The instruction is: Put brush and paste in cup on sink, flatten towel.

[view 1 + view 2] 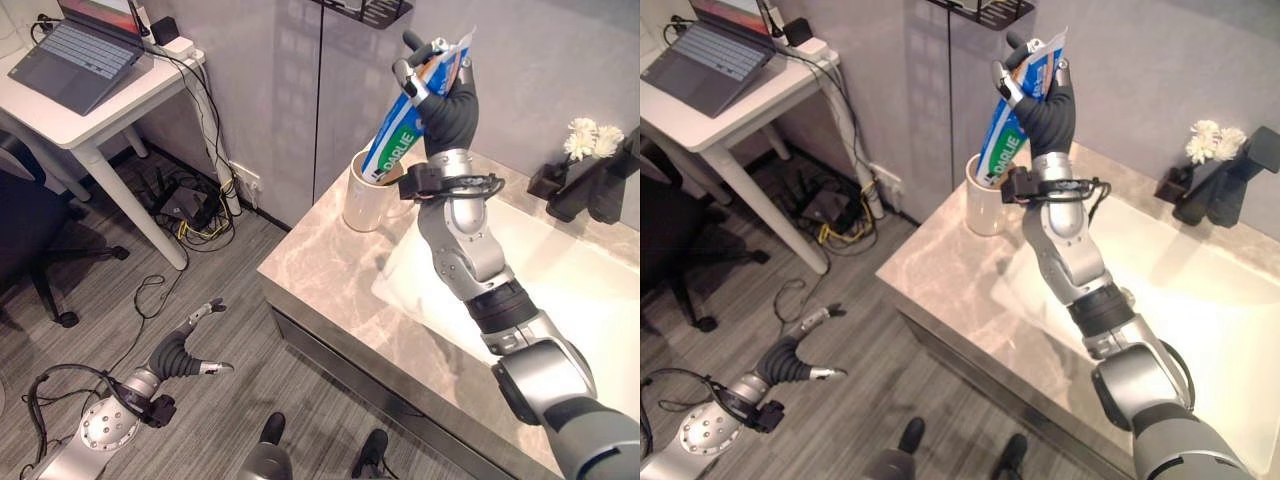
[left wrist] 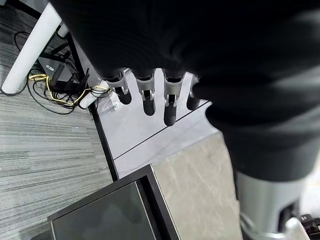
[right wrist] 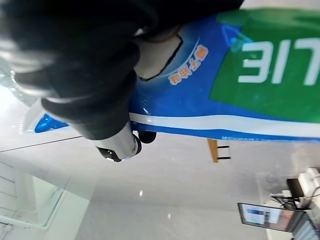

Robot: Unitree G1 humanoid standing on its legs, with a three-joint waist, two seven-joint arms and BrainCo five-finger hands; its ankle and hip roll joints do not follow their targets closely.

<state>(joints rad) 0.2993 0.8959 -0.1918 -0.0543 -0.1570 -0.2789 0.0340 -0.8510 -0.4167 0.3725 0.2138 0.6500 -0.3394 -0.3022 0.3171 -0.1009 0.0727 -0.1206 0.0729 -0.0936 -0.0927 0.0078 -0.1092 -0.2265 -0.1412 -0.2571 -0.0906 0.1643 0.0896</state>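
Right hand [image 1: 447, 105] is clenched on the toothpaste tube [image 1: 405, 120], held steeply tilted with its lower end inside the white cup [image 1: 362, 195] — hand directly above the cup. Left hand [image 1: 180, 348] hangs relaxed, well away from the cup.

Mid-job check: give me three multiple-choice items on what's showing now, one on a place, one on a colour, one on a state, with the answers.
1. Where does the lower end of the toothpaste tube sit?
A. inside the cup
B. flat in the basin
C. on the floor

2. What colour is the cup?
A. black
B. cream white
C. red

3. What is the right hand doing?
A. hanging open
B. pressing flat on the counter
C. gripping the tube's upper end

Answers:
1 A, the tube's lower end dips into the cup's mouth on the marble counter.
2 B, its wall is pale cream.
3 C, fingers curl round the tube's top, while the left hand hangs open over the floor.
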